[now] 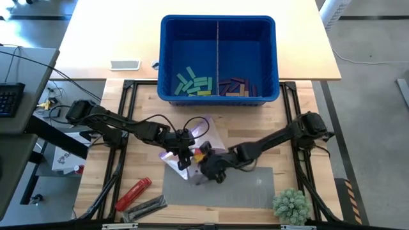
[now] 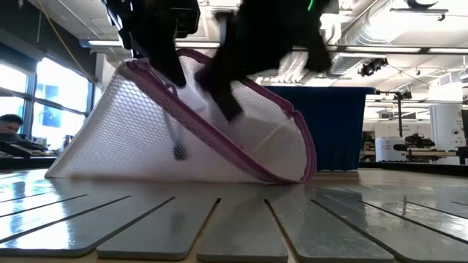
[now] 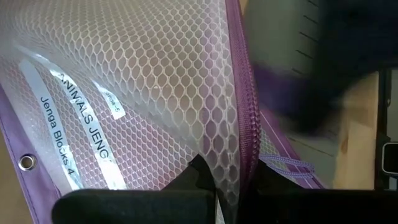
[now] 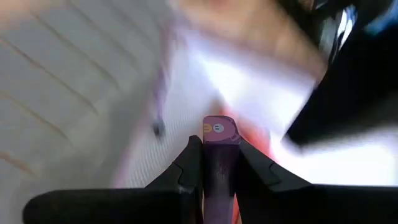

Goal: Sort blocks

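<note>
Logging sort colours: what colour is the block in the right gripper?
Purple block, pinched by the right gripper; clearest in the right wrist view.

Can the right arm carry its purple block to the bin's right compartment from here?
Probably yes: the right gripper is shut on the purple block, though the mesh bag stands between it and the blue bin.

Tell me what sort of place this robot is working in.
Likely a robotics lab or open-plan workshop: exposed ceiling ducts, more equipment benches across the room, and a person seated by the windows.
</note>
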